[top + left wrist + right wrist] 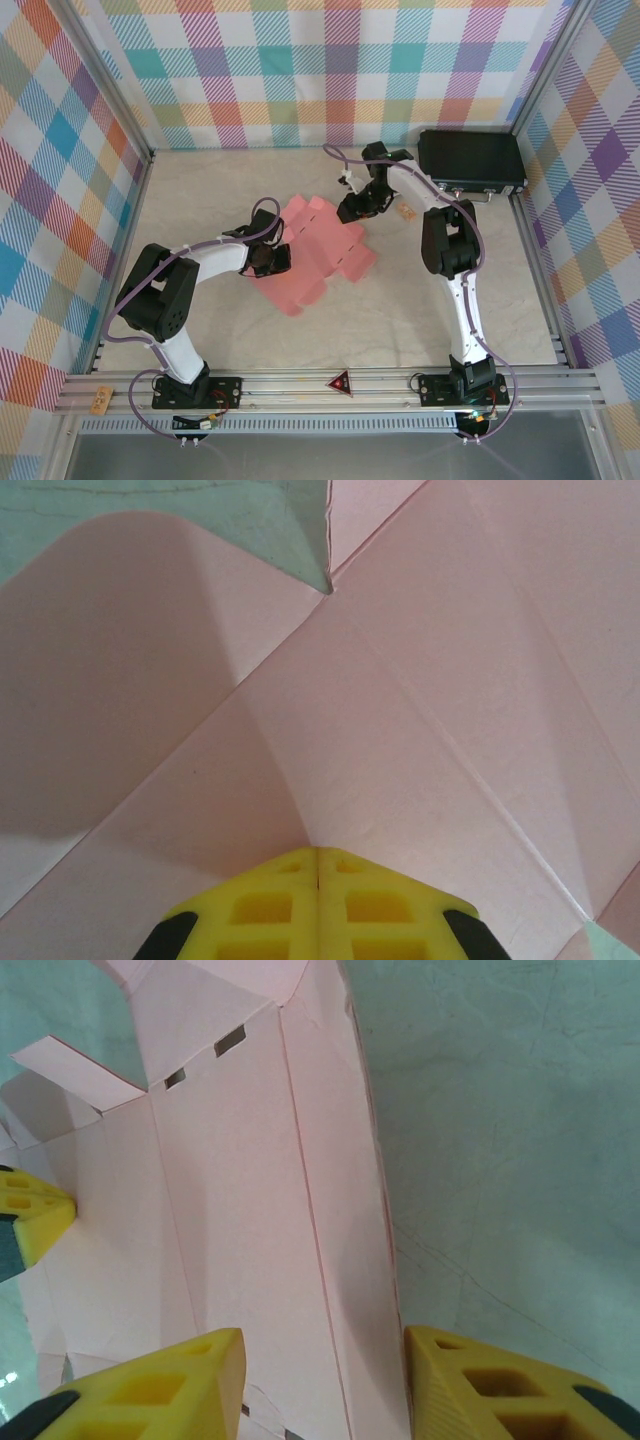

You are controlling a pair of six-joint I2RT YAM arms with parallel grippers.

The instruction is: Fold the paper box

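The paper box (322,250) is a salmon-pink creased sheet lying mid-table, partly raised. My left gripper (272,258) is at the sheet's left side. In the left wrist view its yellow fingertips (318,852) are shut together, and the tip is on a flat panel of the pink sheet (420,680). My right gripper (352,208) is at the sheet's far right edge. Its fingers (190,1380) stand apart around a raised pink panel (250,1210); the panel's right edge lies against the right finger. The left gripper's yellow tip (30,1220) shows at the left of the right wrist view.
A black hard case (471,160) lies at the back right corner. A small tan tag (405,212) lies beside the right arm. Plaid walls close in the table on three sides, and a metal rail (330,385) runs along the near edge.
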